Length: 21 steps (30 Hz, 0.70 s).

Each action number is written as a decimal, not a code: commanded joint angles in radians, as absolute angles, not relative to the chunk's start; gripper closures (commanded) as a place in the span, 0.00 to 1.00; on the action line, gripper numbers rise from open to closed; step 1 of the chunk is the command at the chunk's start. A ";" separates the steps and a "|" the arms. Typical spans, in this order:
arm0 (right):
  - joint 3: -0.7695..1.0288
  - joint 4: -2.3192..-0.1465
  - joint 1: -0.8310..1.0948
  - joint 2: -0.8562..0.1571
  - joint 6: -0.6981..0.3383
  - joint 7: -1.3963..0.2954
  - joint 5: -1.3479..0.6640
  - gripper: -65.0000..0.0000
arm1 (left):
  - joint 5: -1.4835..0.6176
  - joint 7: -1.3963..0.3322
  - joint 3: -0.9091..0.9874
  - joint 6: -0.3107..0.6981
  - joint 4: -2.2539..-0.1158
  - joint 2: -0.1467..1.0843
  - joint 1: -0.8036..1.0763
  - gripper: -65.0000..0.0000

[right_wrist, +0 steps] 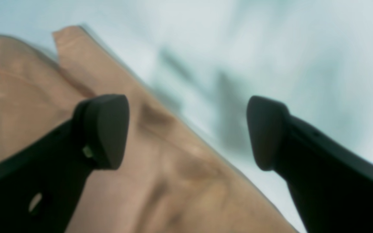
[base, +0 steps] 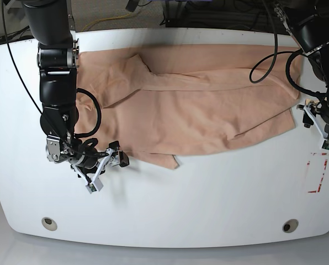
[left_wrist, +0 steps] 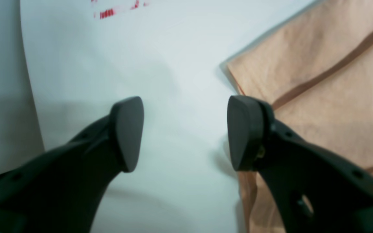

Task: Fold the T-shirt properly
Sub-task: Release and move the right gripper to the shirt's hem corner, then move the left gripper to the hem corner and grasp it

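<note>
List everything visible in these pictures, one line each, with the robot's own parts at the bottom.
Peach soft cotton T-shirt: one, salmon-pink, spread across the far half of the table, partly folded.
White rounded table: one, white, under everything.
Red tape marks: one cluster, red, on the table near the base view's right edge.
Round holes: two, grey-rimmed, near the table's front corners.
Black cables: several, black, looping off both arms.
Left claw: one, black, jaws apart over the shirt's edge, holding nothing.
Right claw: one, black, jaws wide over the shirt's edge, holding nothing.
</note>
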<state>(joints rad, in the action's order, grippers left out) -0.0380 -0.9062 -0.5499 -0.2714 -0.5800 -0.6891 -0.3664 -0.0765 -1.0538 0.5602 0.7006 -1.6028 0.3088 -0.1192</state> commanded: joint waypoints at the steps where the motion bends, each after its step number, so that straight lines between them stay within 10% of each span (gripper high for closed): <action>1: -0.082 -0.832 -0.596 -0.289 -0.584 -0.622 -0.372 0.18 | -0.084 -1.033 0.558 0.698 -1.618 0.329 -0.137 0.43; 9: -0.139 -0.791 -0.561 -0.311 -0.584 -0.572 -0.372 0.28 | -0.084 -1.029 0.490 0.625 -1.615 0.329 -0.140 0.43; 19: -0.143 -0.791 -0.526 -0.289 -0.584 -0.568 -0.372 1.00 | -0.085 -0.957 0.490 0.518 -1.377 0.329 -0.243 0.43; 21: -0.143 -0.791 -0.526 -0.289 -0.584 -0.568 -0.372 1.00 | -0.085 -0.928 0.489 0.496 -1.319 0.329 -0.262 0.42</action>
